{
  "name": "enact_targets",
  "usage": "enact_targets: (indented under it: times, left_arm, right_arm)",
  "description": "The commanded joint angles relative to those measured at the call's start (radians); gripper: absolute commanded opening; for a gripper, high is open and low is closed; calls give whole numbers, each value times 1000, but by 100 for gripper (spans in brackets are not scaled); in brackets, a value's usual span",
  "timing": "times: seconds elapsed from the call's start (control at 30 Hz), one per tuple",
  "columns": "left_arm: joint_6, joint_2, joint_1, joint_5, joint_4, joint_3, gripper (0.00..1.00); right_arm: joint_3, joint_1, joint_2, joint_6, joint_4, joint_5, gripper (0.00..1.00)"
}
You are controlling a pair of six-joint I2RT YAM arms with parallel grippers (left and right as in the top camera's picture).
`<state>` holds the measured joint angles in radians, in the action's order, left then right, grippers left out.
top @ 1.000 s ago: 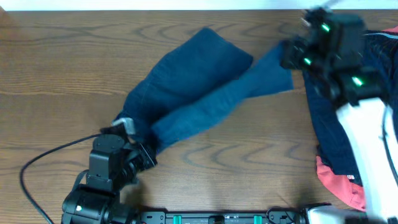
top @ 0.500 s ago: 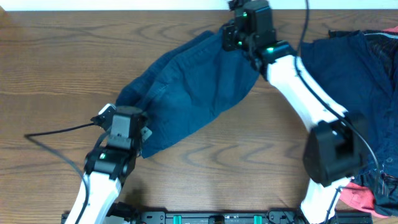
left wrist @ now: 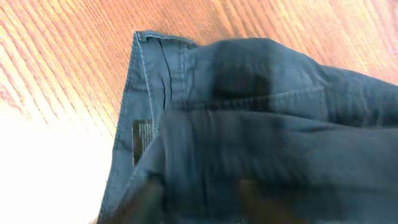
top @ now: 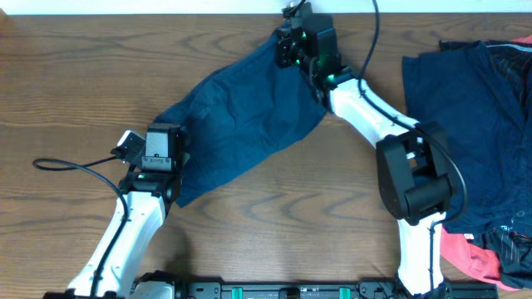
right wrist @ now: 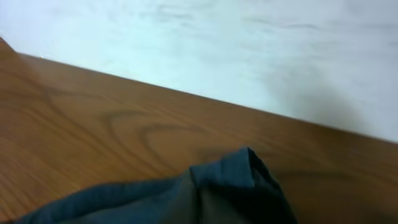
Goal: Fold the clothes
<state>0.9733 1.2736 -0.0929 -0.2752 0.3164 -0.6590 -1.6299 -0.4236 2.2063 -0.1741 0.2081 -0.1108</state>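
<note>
A pair of navy shorts point(top: 241, 116) lies on the wooden table, folded leg over leg, slanting from lower left to the far middle. My left gripper point(top: 170, 149) is over the waistband end. In the left wrist view its blurred fingers point(left wrist: 149, 199) stand apart above the waistband point(left wrist: 261, 124), so my left gripper point(left wrist: 202, 202) is open. My right gripper point(top: 287, 48) is at the leg-hem end near the table's back edge. In the right wrist view the hem point(right wrist: 224, 177) stands up in a peak at my right gripper point(right wrist: 230, 202), which looks shut on it.
More clothes lie at the right: a spread navy garment point(top: 465, 124), a dark striped piece point(top: 509, 58) and a coral-red piece point(top: 461, 253). A black cable point(top: 66, 162) loops at the left. A white wall point(right wrist: 217, 50) runs behind the table's back edge.
The right arm swung from the right side to the far middle, laying one shorts leg over the other. The left gripper came down as it moved along the waistband and its fingers parted.
</note>
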Motion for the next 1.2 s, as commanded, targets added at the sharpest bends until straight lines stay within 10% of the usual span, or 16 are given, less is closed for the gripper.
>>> enact_targets:
  times: [0.0,0.1,0.63,1.17]
  left_arm:
    - [2,23,5,-33,-21,-12,65]
    - [-73,10,18,-33,-80,-13,69]
    - [-416,10,47,186,-312,-16,53]
    - [-479,374,249,173,-449,-16,52]
  right_arm:
    - [-21,-30,38,19,13,10,67]
    - [-21,-27,30,89,-8,10,99]
    - [-1,214,-161,-24,-770,-65,94]
    - [109,186,-53,-24,-755,-193,89]
